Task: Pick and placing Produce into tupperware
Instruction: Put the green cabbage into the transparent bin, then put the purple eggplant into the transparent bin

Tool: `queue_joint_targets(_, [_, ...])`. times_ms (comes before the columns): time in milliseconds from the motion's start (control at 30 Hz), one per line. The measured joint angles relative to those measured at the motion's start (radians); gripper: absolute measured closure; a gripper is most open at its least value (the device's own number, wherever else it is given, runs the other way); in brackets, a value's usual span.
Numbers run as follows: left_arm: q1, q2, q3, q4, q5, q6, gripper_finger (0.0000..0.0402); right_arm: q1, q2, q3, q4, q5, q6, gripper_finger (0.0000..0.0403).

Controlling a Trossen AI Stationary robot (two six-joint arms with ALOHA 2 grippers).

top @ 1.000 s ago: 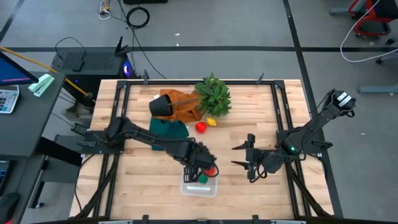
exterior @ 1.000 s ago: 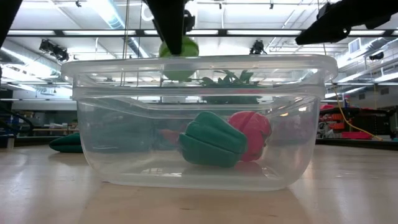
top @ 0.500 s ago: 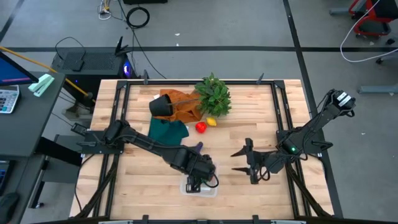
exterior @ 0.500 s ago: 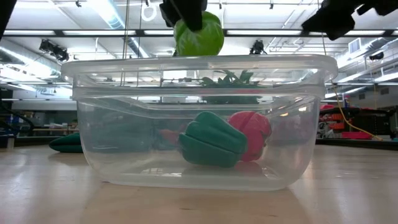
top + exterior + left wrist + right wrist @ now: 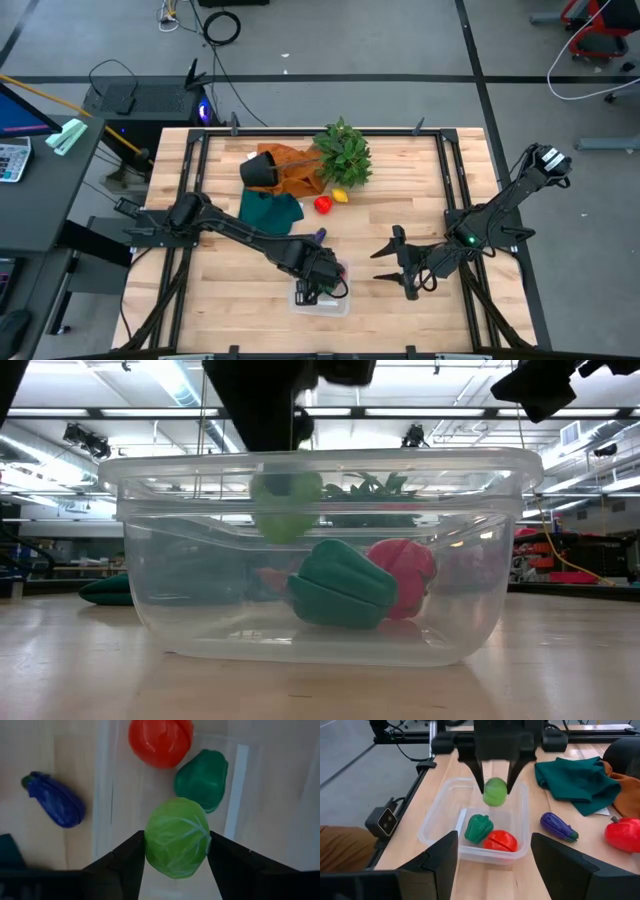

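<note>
While it hangs over the clear tub (image 5: pixel 475 827), the left hand (image 5: pixel 176 857) grips a light green cabbage (image 5: pixel 176 837) just inside the rim, above a dark green pepper (image 5: pixel 478 828) and a red tomato (image 5: pixel 501 840) on the tub floor. Purple eggplant (image 5: pixel 559 826) lies on the desk (image 5: pixel 230 285) beside the tub. Right hand (image 5: pixel 399 263) waits apart, fingers spread, holding nothing. Farther back: teal cloth (image 5: pixel 268 208), another red piece (image 5: pixel 323 204), yellow piece (image 5: pixel 340 195), leafy plant (image 5: pixel 343 152), black pot (image 5: pixel 258 169).
</note>
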State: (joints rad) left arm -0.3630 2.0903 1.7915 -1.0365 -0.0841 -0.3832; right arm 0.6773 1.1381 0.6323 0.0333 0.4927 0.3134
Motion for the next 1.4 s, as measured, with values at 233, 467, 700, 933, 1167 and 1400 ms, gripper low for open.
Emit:
queue_joint_targets(233, [0.007,0.000,-0.086,0.094,0.018,-0.005,0.0191,-0.001,0.000,0.000,0.000,0.003,0.000,0.0191])
queue_joint_targets(467, [0.006,0.001,-0.150,0.149,0.022,-0.023,0.0194,-0.001,0.000,0.000,0.001,0.003,0.000,0.0191])
queue_joint_targets(700, [0.006,0.000,-0.149,0.167,0.019,-0.029,0.0187,-0.001,0.000,0.000,0.001,0.003,0.000,0.0191])
queue_joint_targets(933, [0.006,0.000,-0.149,0.165,0.019,-0.032,0.0147,-0.001,0.000,0.000,0.001,0.003,-0.001,0.0191])
queue_joint_targets(1167, [0.005,-0.002,-0.149,0.164,0.038,-0.034,0.0135,-0.001,0.000,0.000,0.001,0.003,-0.002,0.0191])
queue_joint_targets(1400, [-0.001,-0.003,-0.068,0.055,0.041,-0.032,0.0147,-0.001,0.000,0.000,0.001,0.003,-0.003,0.0191])
